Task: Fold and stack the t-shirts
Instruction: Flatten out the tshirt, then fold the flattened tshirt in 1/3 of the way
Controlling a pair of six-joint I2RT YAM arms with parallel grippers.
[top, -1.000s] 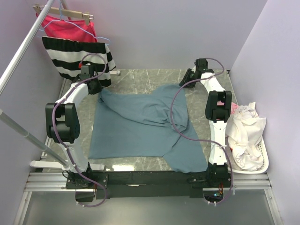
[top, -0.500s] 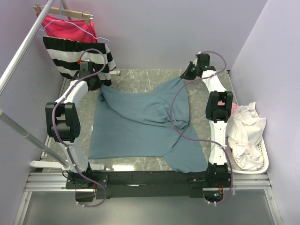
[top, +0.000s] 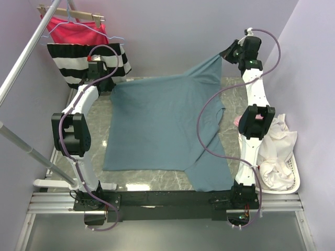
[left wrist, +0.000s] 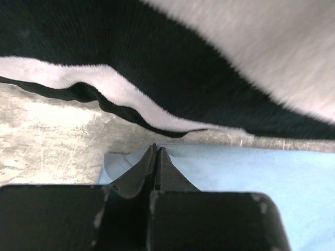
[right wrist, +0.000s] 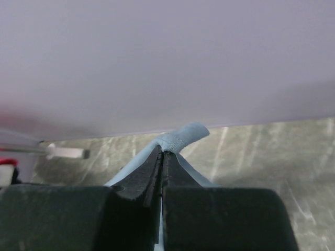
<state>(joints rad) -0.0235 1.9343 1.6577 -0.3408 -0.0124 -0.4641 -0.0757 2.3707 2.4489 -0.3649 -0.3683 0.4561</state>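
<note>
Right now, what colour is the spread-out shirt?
The shirt is plain slate-blue, clearest in the top view.

A black-and-white striped garment [top: 73, 65] hangs at the far left, beneath a red-pink garment [top: 70, 31] on a wooden hanger [top: 78, 14]. A metal pole [top: 26, 57] slants beside them. A white basket [top: 294, 183] sits at the right edge of the grey marble table [top: 149, 181].

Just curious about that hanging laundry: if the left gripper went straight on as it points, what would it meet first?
Probably the black-and-white striped garment, hanging just beyond the left gripper, though depth is unclear.
</note>
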